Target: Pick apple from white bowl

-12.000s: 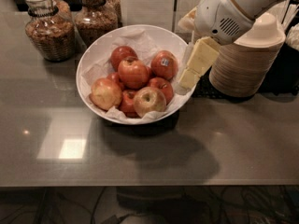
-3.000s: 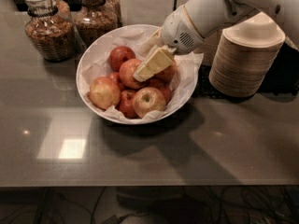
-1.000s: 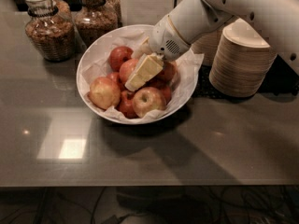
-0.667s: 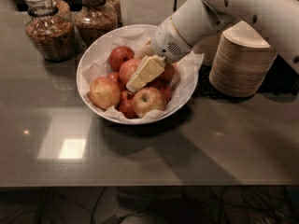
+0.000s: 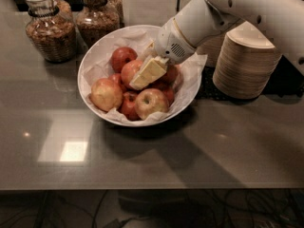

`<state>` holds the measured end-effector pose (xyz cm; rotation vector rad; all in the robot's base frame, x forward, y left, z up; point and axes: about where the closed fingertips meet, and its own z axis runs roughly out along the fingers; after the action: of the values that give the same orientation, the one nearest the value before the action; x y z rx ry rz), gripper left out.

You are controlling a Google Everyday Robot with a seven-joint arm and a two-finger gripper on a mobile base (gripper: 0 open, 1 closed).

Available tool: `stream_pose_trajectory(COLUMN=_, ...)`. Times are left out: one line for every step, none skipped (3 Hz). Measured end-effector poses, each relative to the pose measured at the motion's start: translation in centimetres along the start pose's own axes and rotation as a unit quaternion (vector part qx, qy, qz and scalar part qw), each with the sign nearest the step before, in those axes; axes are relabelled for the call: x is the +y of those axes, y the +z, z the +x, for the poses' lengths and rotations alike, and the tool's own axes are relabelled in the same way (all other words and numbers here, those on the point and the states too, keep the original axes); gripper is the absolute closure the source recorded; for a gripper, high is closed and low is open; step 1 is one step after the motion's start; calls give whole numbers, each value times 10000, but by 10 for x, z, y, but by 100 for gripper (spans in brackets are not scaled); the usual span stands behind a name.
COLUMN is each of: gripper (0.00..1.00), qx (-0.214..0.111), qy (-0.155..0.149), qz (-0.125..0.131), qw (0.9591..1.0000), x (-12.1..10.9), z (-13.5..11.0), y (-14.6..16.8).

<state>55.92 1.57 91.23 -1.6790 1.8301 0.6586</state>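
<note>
The white bowl [image 5: 84,70], lined with crumpled white paper, stands on the grey counter and holds several apples. The red-orange apple [image 5: 127,70] lies in the middle of the pile. My gripper [image 5: 148,72] reaches down from the upper right into the bowl and sits on the right side of this apple, covering part of it. A dark red apple [image 5: 122,56] lies behind it. A paler blushed apple [image 5: 151,101] and a yellow-red apple [image 5: 105,93] lie at the front. Another apple [image 5: 171,74] is mostly hidden behind the gripper.
Two glass jars of brown food [image 5: 50,28] [image 5: 97,14] stand behind the bowl at the left. A tall stack of tan disposable bowls [image 5: 247,63] stands to the right, close under my arm. The counter's front edge [image 5: 142,189] runs below.
My gripper came from the bowl's right rim into the bowl, down over the middle apple. In the last second it has barely moved. The apples have not shifted.
</note>
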Motion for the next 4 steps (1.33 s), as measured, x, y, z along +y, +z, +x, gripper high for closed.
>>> stream_pose_trajectory(gripper=92, qx=0, qy=0, qz=0, qw=10000, x=0, z=0, y=0)
stream_pose_trajectory(gripper=100, qx=-2, qy=0, qz=-1, qw=10000, x=0, z=0, y=0)
stream_pose_trajectory(gripper=100, qx=-82, qy=13, qz=-26, qw=10000, x=0, z=1, y=-2)
stream_pose_trajectory(gripper=100, qx=-259, qy=-301, qz=220, qw=9990, x=0, z=-24, y=-38)
